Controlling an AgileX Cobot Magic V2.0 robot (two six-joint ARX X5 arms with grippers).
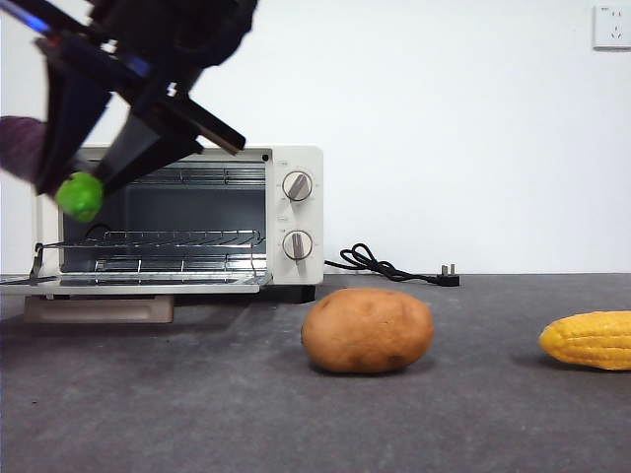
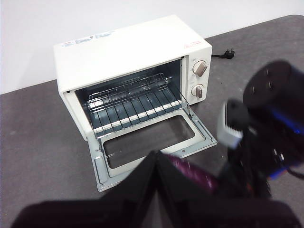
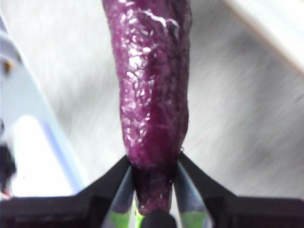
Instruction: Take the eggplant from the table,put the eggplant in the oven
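Observation:
The eggplant (image 3: 152, 85), glossy dark purple, is clamped at its stem end by my right gripper (image 3: 153, 164), which is shut on it. In the front view that gripper (image 1: 77, 182) hangs at the upper left before the oven (image 1: 296, 158), holding the eggplant (image 1: 20, 148) tilted in the air with its green cap (image 1: 79, 195) lowest. The cream-white oven (image 2: 123, 42) has its glass door (image 2: 152, 142) folded flat open and its wire rack (image 2: 133, 99) bare. In the left wrist view my left gripper (image 2: 156, 161) sits shut and empty, back from the door. Beside it is a strip of eggplant (image 2: 192, 173).
A brown potato (image 1: 367, 330) lies on the dark grey table (image 1: 197, 414) right of the oven. A yellow corn cob (image 1: 592, 340) sits at the far right. The oven's black cord and plug (image 1: 394, 266) trail along the back wall.

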